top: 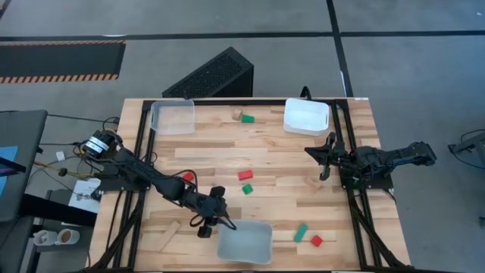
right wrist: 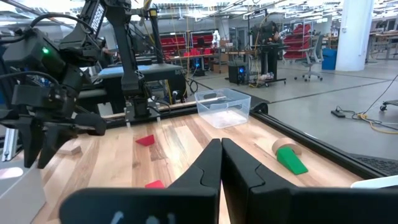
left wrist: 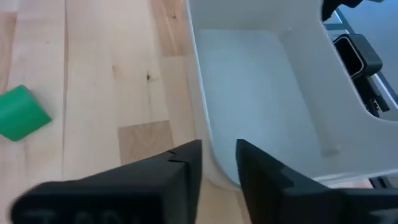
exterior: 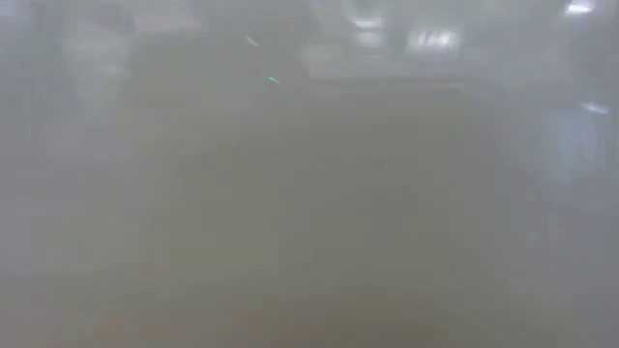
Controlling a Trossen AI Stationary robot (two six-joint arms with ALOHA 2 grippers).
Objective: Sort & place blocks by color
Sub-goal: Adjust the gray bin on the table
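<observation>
Spanning a grey-floored workshop, the butcher-block table [top: 265, 155] carries both pincers, nearly closed.

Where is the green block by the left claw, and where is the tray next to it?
green block [left wrist: 22, 113], left wrist view, on its flat top face.
tray [left wrist: 249, 87], left wrist view, on its bare floor.

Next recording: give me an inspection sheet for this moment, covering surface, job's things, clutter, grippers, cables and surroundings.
Surface: wooden table, bare between items.
Job's things: red blocks, green blocks scattered; three trays, none visibly holding blocks.
Clutter: loose wooden pieces.
Grippers: left gripper beside the near tray, fingers nearly together, the tray's rim between; right gripper shut, empty, at the right side.
Cables: bundle left of the table.
Surroundings: black box behind; low view fogged.
</observation>
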